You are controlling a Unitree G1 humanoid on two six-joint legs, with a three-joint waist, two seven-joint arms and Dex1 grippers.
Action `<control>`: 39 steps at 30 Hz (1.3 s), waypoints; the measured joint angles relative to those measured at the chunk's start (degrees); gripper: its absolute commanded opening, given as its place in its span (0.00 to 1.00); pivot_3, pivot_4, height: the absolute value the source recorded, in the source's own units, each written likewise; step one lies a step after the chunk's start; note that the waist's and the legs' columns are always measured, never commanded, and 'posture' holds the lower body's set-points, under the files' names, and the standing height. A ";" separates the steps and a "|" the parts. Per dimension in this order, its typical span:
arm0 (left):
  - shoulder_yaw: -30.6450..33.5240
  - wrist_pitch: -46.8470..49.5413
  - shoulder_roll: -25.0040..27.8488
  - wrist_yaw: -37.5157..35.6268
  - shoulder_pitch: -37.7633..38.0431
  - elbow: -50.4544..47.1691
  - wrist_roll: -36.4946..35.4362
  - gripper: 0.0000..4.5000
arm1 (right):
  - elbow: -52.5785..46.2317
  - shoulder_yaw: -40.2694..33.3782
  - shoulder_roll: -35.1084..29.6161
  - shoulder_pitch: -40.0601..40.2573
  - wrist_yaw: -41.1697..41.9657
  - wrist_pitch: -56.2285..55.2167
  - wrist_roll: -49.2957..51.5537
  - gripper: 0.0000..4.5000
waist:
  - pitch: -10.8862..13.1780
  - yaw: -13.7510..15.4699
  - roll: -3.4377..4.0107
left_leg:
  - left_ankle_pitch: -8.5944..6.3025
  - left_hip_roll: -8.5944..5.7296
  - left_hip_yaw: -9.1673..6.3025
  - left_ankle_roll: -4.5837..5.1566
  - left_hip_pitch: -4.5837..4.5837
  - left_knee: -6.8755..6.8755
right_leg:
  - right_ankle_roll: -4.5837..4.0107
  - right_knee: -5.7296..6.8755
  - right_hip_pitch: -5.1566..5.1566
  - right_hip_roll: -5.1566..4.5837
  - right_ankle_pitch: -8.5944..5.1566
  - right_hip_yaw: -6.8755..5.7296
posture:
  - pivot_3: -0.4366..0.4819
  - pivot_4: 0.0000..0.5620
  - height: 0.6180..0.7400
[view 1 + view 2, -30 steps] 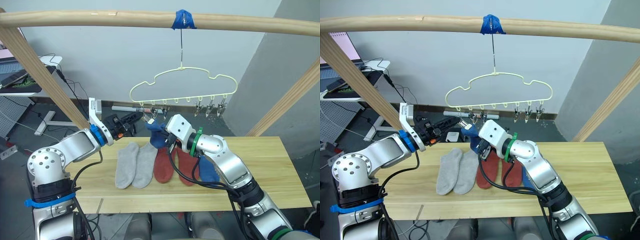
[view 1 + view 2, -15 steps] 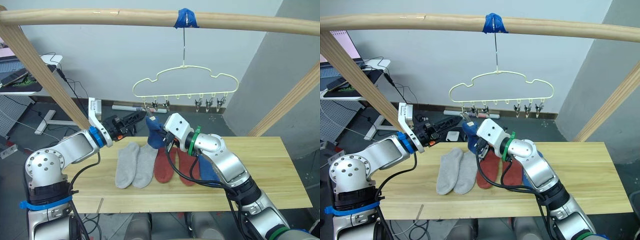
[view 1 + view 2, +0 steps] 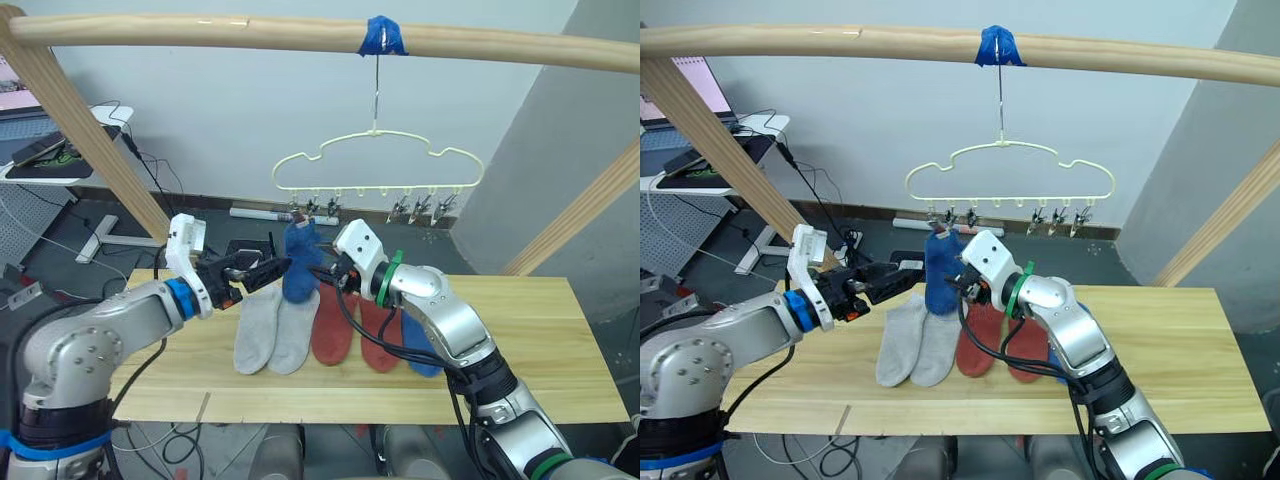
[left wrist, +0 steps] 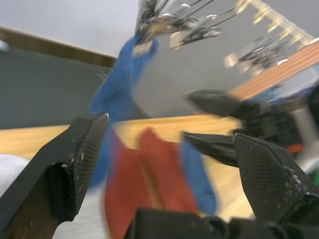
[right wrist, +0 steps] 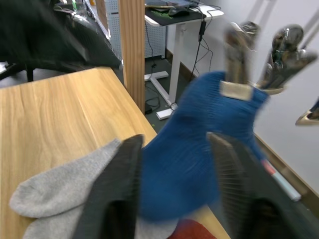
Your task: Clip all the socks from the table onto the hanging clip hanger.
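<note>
The clip hanger (image 3: 378, 170) hangs by its long hook from blue tape (image 3: 385, 36) on the wooden beam (image 3: 200, 30) above the table (image 3: 560, 340). A blue sock (image 3: 298, 262) dangles under the hanger's left end, its cuff held in one of the leftmost clips (image 3: 296, 213) — the right wrist view shows the clip biting the cuff. The other clips along the hanger's lower edge carry nothing.

The left gripper (image 3: 262, 270) reaches in from the left of the hanging sock, its fingers (image 4: 82, 149) spread apart and holding nothing, tips just beside the sock. The right gripper (image 3: 328, 272) sits just right of the same sock; its fingers (image 5: 122, 174) stand apart on either side of the sock's lower part, and whether they press the fabric cannot be told.

On the table below the hanger lie five more socks in a row, side by side: two light grey socks (image 3: 272, 330) at the left, two rust red socks (image 3: 330, 330) in the middle, and a second blue sock (image 3: 418, 350) at the right, partly hidden by the right arm
</note>
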 measured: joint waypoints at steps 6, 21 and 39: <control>-6.37 -7.46 -3.87 -2.48 6.38 -4.78 10.70 1.00 | -4.06 -4.45 -8.95 5.98 3.38 2.36 2.51 0.98 | 0.00 0.46 0.00 | -0.01 -0.07 0.07 -0.01 -0.08 -0.02 | -0.23 -0.07 -0.04 -0.12 0.13 0.01 | 0.44 0.32 1.00; -15.90 -31.12 -15.13 -4.61 3.56 -0.18 36.36 0.76 | -23.53 -22.85 -14.13 11.02 4.55 18.53 28.70 1.00 | -0.02 -0.30 -0.04 | 0.02 0.00 0.08 0.04 0.01 0.07 | -0.02 0.05 0.04 0.01 0.06 0.02 | 0.38 0.30 1.00; -18.54 -43.78 -23.35 -4.95 -5.16 16.77 49.57 0.37 | -25.60 -22.77 -13.61 8.09 -2.76 17.89 29.79 1.00 | -0.03 -0.80 -0.03 | 0.02 -0.01 0.05 0.04 -0.03 0.11 | 0.05 0.05 0.07 0.01 0.10 0.02 | 0.35 0.30 1.00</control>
